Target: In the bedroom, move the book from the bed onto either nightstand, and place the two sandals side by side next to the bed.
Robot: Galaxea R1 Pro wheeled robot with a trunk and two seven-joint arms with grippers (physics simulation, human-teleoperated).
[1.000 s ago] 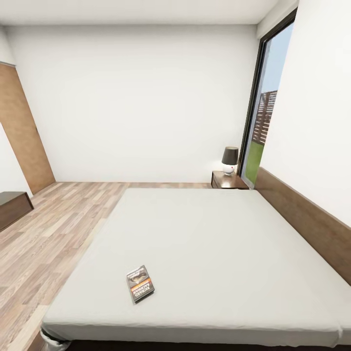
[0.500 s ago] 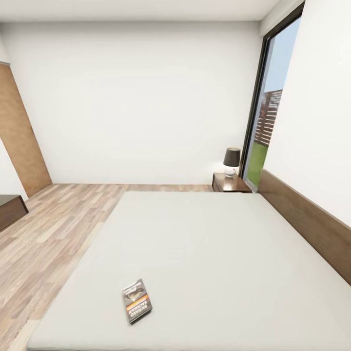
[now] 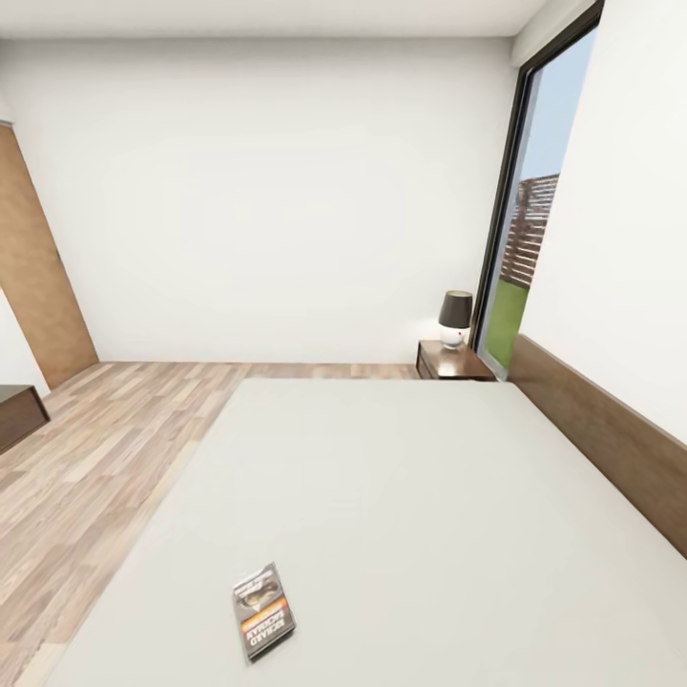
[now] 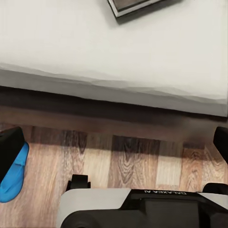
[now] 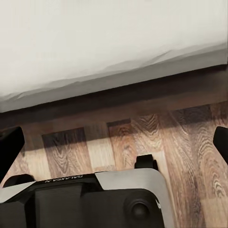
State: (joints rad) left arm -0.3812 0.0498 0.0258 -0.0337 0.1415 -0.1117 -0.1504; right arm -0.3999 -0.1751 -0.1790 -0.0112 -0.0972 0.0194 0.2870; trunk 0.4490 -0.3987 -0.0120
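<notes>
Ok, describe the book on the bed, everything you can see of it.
The book is a thin, small paperback lying flat and closed on the pale mattress of the bed, near its foot on the left side. The cover faces up: dark grey with a picture in its upper part, an orange band below and white lettering too blurred to read. It sits slightly askew to the mattress edge. Only the mattress touches it. A corner of it shows in the left wrist view.
</notes>
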